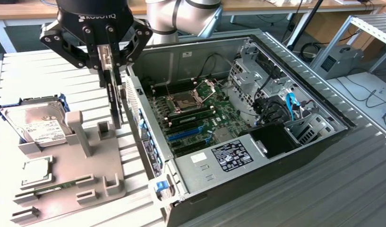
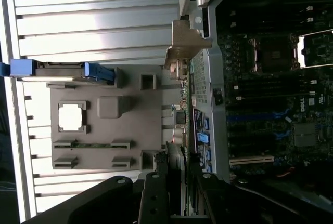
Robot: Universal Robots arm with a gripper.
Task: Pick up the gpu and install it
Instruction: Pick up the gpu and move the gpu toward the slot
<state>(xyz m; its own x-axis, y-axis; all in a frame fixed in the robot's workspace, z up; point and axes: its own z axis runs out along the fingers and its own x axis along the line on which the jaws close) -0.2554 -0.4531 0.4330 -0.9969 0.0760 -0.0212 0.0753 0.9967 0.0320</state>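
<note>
- A hard drive [image 1: 35, 124] in a blue frame is seen farthest from the case [image 1: 319, 101], at the exterior view's left. It is rested on the far corner of a grey fixture [image 1: 66, 165].
- On the fixture, 1 square chip [image 1: 38, 171] and 1 green memory stick [image 1: 57, 187] are seated, both well apart from the case.
- The gripper [image 1: 109, 64] is held above the fixture, just beside the case's left wall and outside it. Its 2 fingers are partly closed and clamped on the upper edge of the gpu [image 1: 115, 106].
- The gpu is hung upright on edge, outside the case and just beside that wall. Its lower end is near a fixture post; contact with the post cannot be told.
- The case is laid open on its side, with the motherboard [image 1: 202, 116] exposed inside. Blue slots [image 1: 183, 133] are seen on the board's side nearest the gpu.
</note>
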